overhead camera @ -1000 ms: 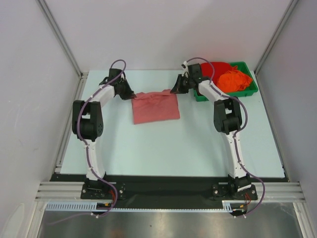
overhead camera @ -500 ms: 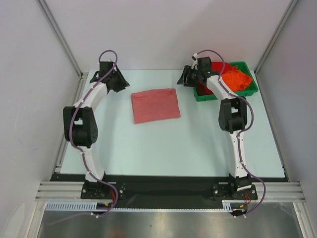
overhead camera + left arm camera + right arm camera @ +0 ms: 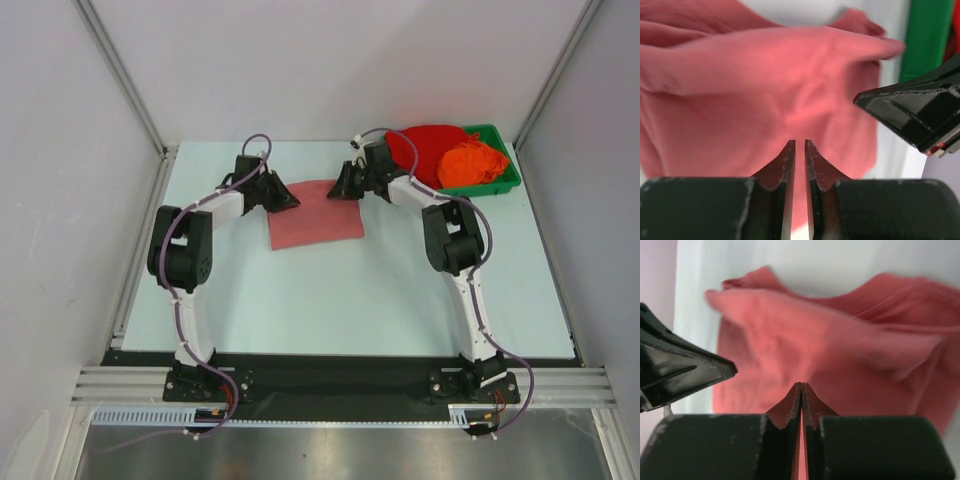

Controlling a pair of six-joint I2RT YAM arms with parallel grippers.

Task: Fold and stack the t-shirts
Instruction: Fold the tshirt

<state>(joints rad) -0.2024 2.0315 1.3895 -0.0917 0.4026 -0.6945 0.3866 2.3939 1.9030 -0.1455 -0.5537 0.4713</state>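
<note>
- Item in hand: large salmon-pink cloth t-shirt [image 3: 318,225], folded to a flat rectangle. It lies on the pale blue table [image 3: 350,300] in the far middle, between the two arms.
- Lie: its long axis runs left to right across the table, with the right end swung slightly toward the far wall. Neck and hem cannot be told apart.
- Left gripper [image 3: 287,202]: over the far half of the cloth, jaws narrowed to a slit, holding nothing.
- Right gripper [image 3: 338,190]: over the far half of the cloth, jaws pressed together with a sliver of pink between them. It is holding no cloth either.
- Cloth between the grippers: humped into a raised ridge in both wrist views.
- Awaiting: bright red cloth t-shirt [image 3: 425,145] and orange cloth t-shirt [image 3: 472,162], bunched in the green plastic tray [image 3: 508,183] at the far right.
- Handling, as a judgement: you appear to be about to fold the far edge toward you. Grip both corners, raise them evenly and keep the edge taut between them. Carry it straight to the near edge and lay it square before you let go.
- Risk: an uneven lift skews the fold.
</note>
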